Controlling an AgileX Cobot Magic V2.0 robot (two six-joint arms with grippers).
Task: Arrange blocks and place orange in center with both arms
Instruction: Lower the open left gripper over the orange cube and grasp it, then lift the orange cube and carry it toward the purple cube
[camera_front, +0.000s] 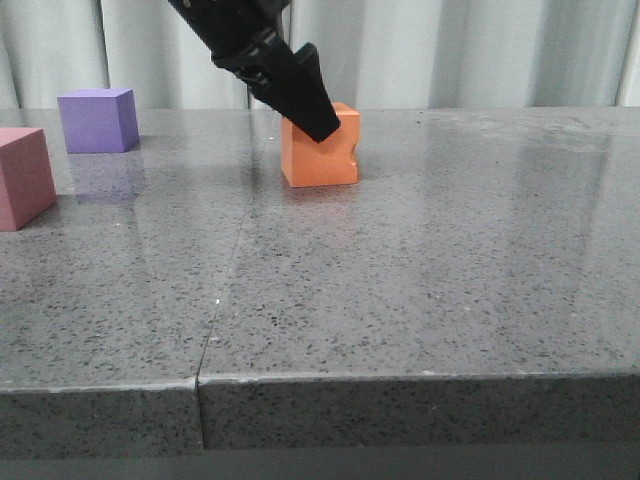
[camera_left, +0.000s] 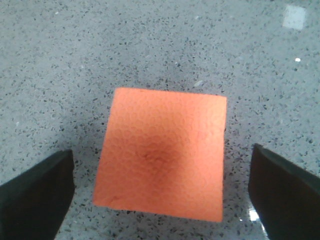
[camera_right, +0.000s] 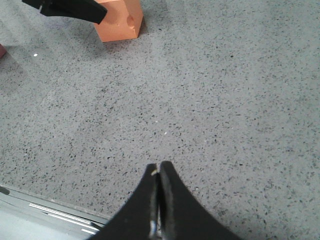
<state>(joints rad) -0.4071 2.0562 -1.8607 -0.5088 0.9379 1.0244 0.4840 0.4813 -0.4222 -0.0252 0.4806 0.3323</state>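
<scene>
Left gripper (camera_front: 322, 128) poised over the orange cube (camera_front: 320, 160); right gripper (camera_right: 159, 172) idle with fingers pressed together.

Your front view shows the orange cube resting on the grey speckled desk (camera_front: 420, 280) near its middle, notch in its right-hand edge, with the left arm's dark finger crossing its upper left corner; whether that finger touches the foam cannot be told from there. Your left wrist view settles the spread: the two fingers (camera_left: 37, 192) stand wide apart, one on each side of the cube, with bare desk showing between each finger and the cube. The front view shows the purple cube (camera_front: 98, 120) far left at the back and the pink-red cube (camera_front: 22, 178) at the left edge, both well apart from the orange one. Your right wrist view shows the right gripper over bare desk, well away from the orange cube.
</scene>
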